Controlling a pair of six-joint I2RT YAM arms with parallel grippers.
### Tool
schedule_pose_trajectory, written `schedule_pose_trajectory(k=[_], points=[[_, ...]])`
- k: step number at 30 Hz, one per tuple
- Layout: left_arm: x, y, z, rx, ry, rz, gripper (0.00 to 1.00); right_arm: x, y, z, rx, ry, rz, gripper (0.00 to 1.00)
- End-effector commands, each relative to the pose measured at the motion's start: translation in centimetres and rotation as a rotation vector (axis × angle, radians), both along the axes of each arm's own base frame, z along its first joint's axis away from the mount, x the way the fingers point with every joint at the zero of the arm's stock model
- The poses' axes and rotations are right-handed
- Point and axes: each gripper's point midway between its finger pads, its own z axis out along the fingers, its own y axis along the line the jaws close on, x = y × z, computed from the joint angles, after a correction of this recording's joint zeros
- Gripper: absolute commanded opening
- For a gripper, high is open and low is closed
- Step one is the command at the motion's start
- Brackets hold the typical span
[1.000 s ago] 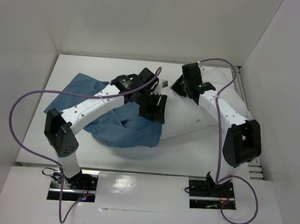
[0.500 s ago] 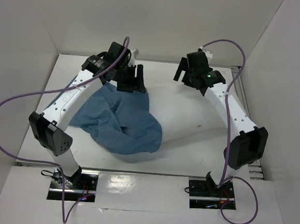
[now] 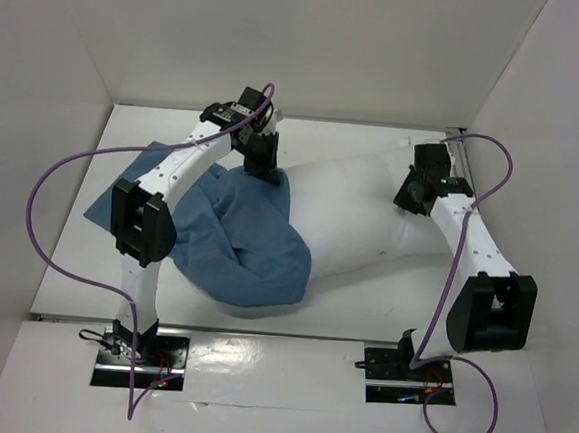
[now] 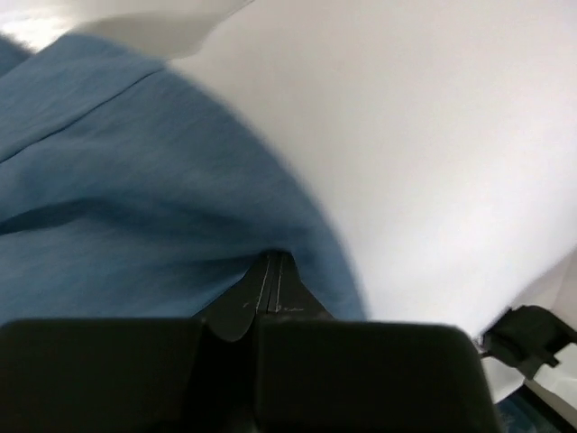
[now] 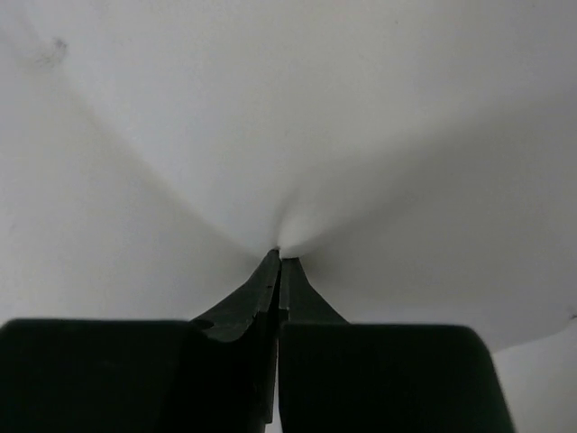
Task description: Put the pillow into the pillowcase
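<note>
The white pillow (image 3: 360, 212) lies across the middle and right of the table. Its left end is under the wrinkled blue pillowcase (image 3: 237, 243), which spreads out to the left. My left gripper (image 3: 264, 167) is at the pillowcase's far edge, where blue meets white. In the left wrist view the left gripper (image 4: 273, 260) is shut on a fold of the pillowcase (image 4: 135, 207), with the pillow (image 4: 433, 153) beside it. My right gripper (image 3: 408, 196) is at the pillow's right end. In the right wrist view it (image 5: 280, 255) is shut on the pillow (image 5: 288, 117), whose fabric puckers at the tips.
White walls stand at the left (image 3: 37, 106), back (image 3: 303, 47) and right (image 3: 556, 147) of the table (image 3: 364, 293). Purple cables (image 3: 63, 169) loop off both arms. A rail (image 3: 464, 160) runs along the right side.
Both grippers stood open at the back half a second ago. The left has come down and shut on the pillowcase's edge. The right has swung to the pillow's right end and shut on it.
</note>
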Motion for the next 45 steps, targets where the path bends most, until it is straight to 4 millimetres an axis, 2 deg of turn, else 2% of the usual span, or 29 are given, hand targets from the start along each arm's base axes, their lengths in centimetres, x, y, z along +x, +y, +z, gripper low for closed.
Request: schedule_pose_trajectory(k=[1, 2, 3, 5, 6, 7, 9, 10, 13, 14, 15, 16, 17, 18, 19, 20, 21, 23, 25, 26, 28, 32, 34, 37, 38, 40, 41, 43, 45], points=[[0.6, -3.2, 5.4, -0.123, -0.127, -0.090, 0.00, -0.2, 4.4, 2.8, 0.160, -0.133, 0.114, 0.00], [0.2, -4.3, 6.1, -0.152, -0.133, -0.121, 0.00, -0.4, 5.0, 3.4, 0.169, -0.149, 0.125, 0.00], [0.3, -5.3, 8.1, -0.183, -0.187, -0.154, 0.00, -0.4, 6.2, 5.3, 0.174, -0.199, 0.148, 0.00], [0.4, -6.7, 9.2, -0.224, -0.204, -0.189, 0.00, -0.9, 7.0, 6.8, 0.166, -0.204, 0.155, 0.00], [-0.1, -8.0, 11.5, -0.282, -0.244, -0.234, 0.00, -1.2, 7.5, 8.0, 0.170, -0.224, 0.157, 0.00], [0.0, -8.4, 12.4, -0.307, -0.260, -0.249, 0.00, -1.3, 8.5, 10.4, 0.167, -0.274, 0.170, 0.00], [-0.4, -9.9, 13.7, -0.371, -0.275, -0.285, 0.00, -2.1, 8.8, 11.7, 0.148, -0.280, 0.168, 0.00], [-0.4, -10.1, 14.1, -0.388, -0.277, -0.289, 0.00, -2.3, 8.9, 13.4, 0.151, -0.313, 0.160, 0.00], [0.2, -9.5, 13.7, -0.344, -0.284, -0.250, 0.00, -3.1, 8.1, 13.2, 0.114, -0.295, 0.136, 0.00], [0.7, -8.5, 13.4, -0.306, -0.294, -0.218, 0.00, -3.3, 8.0, 12.5, 0.107, -0.271, 0.136, 0.00], [2.4, -6.1, 12.5, -0.211, -0.319, -0.118, 0.00, -3.4, 7.8, 11.9, 0.095, -0.260, 0.127, 0.00], [2.8, -4.5, 10.9, -0.136, -0.303, -0.072, 0.04, -3.7, 7.7, 11.6, 0.094, -0.256, 0.127, 0.00], [2.5, -2.6, 10.8, -0.074, -0.305, -0.034, 0.16, -4.0, 7.9, 10.1, 0.096, -0.222, 0.137, 0.00], [2.5, -1.4, 10.2, -0.010, -0.305, -0.003, 0.27, -4.1, 8.0, 9.9, 0.104, -0.226, 0.144, 0.00], [3.4, 1.3, 9.5, 0.102, -0.324, 0.072, 0.53, -4.3, 8.1, 9.2, 0.106, -0.208, 0.150, 0.00], [2.8, 3.0, 7.9, 0.196, -0.284, 0.093, 0.66, -4.5, 8.0, 8.3, 0.101, -0.187, 0.149, 0.00], [2.8, 5.0, 8.1, 0.284, -0.305, 0.148, 0.72, -4.5, 8.0, 8.3, 0.101, -0.187, 0.149, 0.00], [2.0, 6.8, 6.2, 0.376, -0.266, 0.169, 0.79, -4.8, 7.8, 7.4, 0.089, -0.168, 0.143, 0.00], [1.5, 8.2, 5.6, 0.442, -0.256, 0.191, 0.79, -4.6, 7.8, 7.6, 0.091, -0.177, 0.143, 0.00], [0.9, 8.8, 4.3, 0.478, -0.220, 0.185, 0.79, -4.6, 7.8, 7.6, 0.091, -0.177, 0.143, 0.00], [0.3, 9.9, 3.6, 0.527, -0.206, 0.208, 0.79, -4.5, 7.9, 7.3, 0.088, -0.166, 0.143, 0.00], [-0.1, 10.3, 2.5, 0.555, -0.180, 0.202, 0.72, -4.2, 7.8, 7.3, 0.081, -0.167, 0.137, 0.00], [-0.1, 10.3, 2.5, 0.555, -0.180, 0.202, 0.63, -3.9, 7.7, 7.4, 0.074, -0.169, 0.130, 0.00], [0.4, 9.8, 3.3, 0.527, -0.198, 0.203, 0.39, -3.9, 7.7, 7.4, 0.074, -0.169, 0.130, 0.00], [0.7, 9.0, 4.5, 0.478, -0.221, 0.200, 0.17, -3.9, 7.7, 7.4, 0.074, -0.169, 0.130, 0.00], [0.9, 7.7, 6.1, 0.426, -0.260, 0.163, 0.02, -3.9, 7.9, 7.4, 0.080, -0.167, 0.136, 0.00], [0.6, 5.5, 7.2, 0.357, -0.286, 0.110, 0.00, -3.8, 8.2, 7.6, 0.093, -0.176, 0.145, 0.00], [1.2, 2.3, 10.8, 0.226, -0.392, 0.052, 0.00, -3.8, 9.0, 7.8, 0.120, -0.184, 0.150, 0.00], [0.2, -2.2, 13.0, 0.026, -0.410, -0.066, 0.00, -3.8, 10.0, 7.6, 0.132, -0.182, 0.169, 0.00]])
